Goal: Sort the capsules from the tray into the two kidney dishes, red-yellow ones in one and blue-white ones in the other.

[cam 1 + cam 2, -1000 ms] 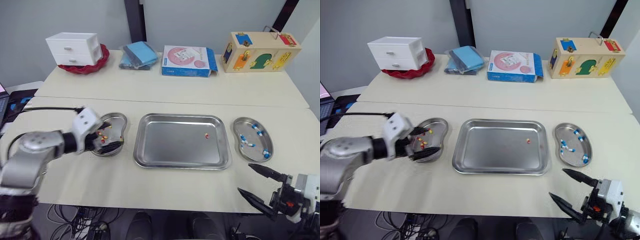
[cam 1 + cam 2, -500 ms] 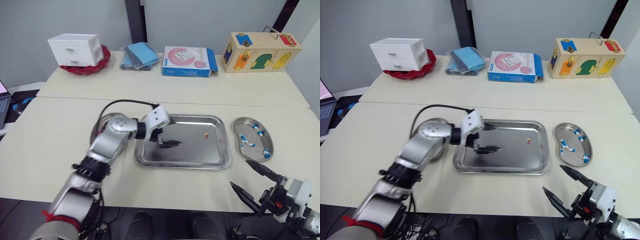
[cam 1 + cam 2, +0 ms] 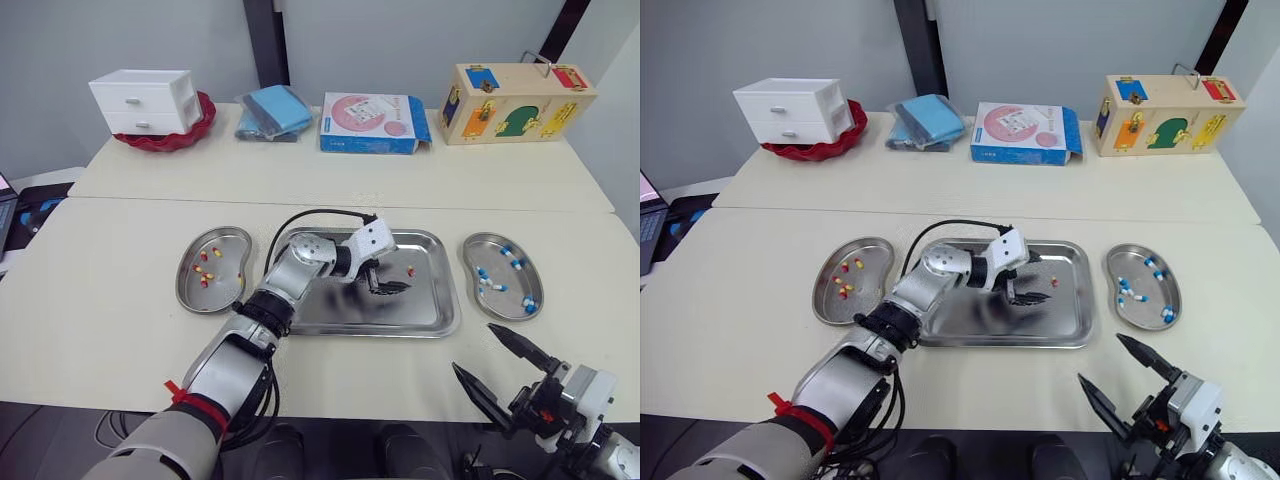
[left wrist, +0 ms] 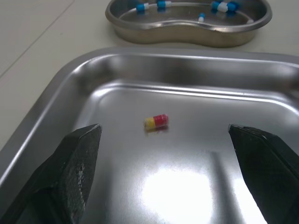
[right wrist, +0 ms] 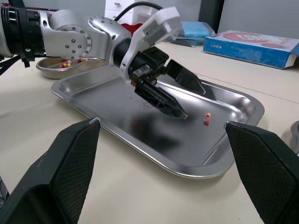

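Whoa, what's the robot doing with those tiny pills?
It is sorting capsules by colour. The left end effector hovers open inside the tray, pointed at the one red-yellow capsule lying there, not yet gripping it. The left kidney dish already holds red-yellow ones, and the right kidney dish holds blue-white ones. The right end effector is open near the table's front edge, holding nothing.

With the tray [image 3: 430, 305] at the centre, the left kidney dish [image 3: 215, 300] lies at 9 o'clock, the right kidney dish [image 3: 470, 262] at 3 o'clock and a flat carton [image 3: 372, 122] well behind at 12 o'clock, while a lone capsule [image 3: 410, 271] lies in the tray toward 2 o'clock, seemingly apart from the left gripper [image 3: 396, 277] just at its 8 o'clock.
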`<state>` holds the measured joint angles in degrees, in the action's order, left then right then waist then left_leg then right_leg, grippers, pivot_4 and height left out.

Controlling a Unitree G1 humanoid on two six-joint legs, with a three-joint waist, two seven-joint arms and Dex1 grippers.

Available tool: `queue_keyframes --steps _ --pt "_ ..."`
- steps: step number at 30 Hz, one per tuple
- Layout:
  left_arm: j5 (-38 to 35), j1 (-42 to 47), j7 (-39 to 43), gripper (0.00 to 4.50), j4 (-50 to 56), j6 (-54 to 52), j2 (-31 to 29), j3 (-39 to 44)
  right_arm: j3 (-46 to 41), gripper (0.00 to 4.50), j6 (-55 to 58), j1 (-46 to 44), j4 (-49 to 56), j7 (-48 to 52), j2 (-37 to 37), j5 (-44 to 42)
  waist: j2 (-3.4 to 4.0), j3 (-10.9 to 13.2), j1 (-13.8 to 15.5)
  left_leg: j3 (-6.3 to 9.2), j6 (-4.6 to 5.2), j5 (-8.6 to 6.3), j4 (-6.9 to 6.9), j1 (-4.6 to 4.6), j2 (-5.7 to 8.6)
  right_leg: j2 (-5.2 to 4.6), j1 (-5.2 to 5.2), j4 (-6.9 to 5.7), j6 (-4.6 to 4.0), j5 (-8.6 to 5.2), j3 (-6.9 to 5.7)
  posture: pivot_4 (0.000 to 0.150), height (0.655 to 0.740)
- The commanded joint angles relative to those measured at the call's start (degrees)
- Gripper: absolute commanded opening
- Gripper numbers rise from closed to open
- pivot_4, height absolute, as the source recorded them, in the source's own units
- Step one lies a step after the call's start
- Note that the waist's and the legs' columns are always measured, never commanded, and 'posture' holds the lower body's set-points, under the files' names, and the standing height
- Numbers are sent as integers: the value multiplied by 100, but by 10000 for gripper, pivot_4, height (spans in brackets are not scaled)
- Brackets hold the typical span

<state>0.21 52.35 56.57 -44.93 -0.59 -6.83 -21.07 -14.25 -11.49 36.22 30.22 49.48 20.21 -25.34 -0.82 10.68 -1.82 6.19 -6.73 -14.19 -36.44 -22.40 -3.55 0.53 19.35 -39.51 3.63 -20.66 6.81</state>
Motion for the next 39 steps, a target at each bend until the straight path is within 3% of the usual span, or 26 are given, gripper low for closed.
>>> queue_keyframes --steps 1,19,23,26,39 --pt "194 285 -142 44902 -465 405 200 34 40 45000 -162 108 240 -155 -3 65 0 0 1 0 0 0 0 -1 1 0 0 0 0 0 0 1500 7400" --pt "485 526 -183 44902 -1220 666 541 203 307 45000 -336 304 408 -623 -15 224 0 0 1 2 0 0 0 -1 1 0 0 -1 1 0 -2 1500 7400" --pt "539 557 -262 36020 -1328 708 569 221 342 45000 -363 345 425 -682 -15 250 0 0 2 2 0 0 0 0 0 0 0 -1 1 0 -2 1500 7400" --pt "607 546 -256 25916 -1381 736 578 187 364 45000 -380 383 435 -720 -17 269 0 0 2 2 0 0 0 -1 1 0 0 -1 1 0 -2 1500 7400" --pt "790 610 -435 25916 -1585 760 679 233 458 45000 -425 457 490 -902 -16 351 0 -1 2 2 0 0 0 1 1 0 -2 -1 1 0 -2 1500 7400"
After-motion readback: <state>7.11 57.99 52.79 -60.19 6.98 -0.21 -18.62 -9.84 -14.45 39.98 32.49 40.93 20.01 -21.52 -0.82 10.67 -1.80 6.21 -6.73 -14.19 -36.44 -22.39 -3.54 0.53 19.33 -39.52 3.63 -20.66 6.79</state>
